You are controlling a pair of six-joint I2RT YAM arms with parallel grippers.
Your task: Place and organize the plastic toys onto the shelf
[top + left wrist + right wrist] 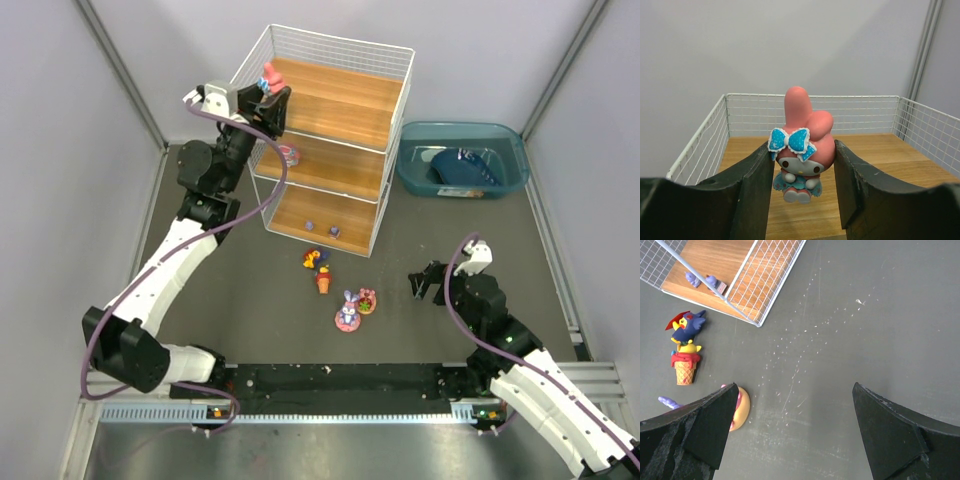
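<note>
My left gripper [271, 98] is shut on a pink bunny-eared figurine with a blue bow [269, 77], held over the left end of the top tier of the shelf [340, 100]. In the left wrist view the figurine [802, 150] hangs between the fingers [752, 185] above the wood [880, 155]. On the table lie a bird toy [313, 258], an ice-cream toy [323, 281], a purple bunny [347, 313] and a small pink-orange toy [367, 299]. My right gripper [428, 282] is open and empty, to their right.
A pink toy [289, 154] sits on the middle tier. Two small purple pieces [310, 226] lie on the bottom tier, also in the right wrist view [692, 278]. A teal bin [510, 170] holding a dark blue item [460, 165] stands right of the shelf.
</note>
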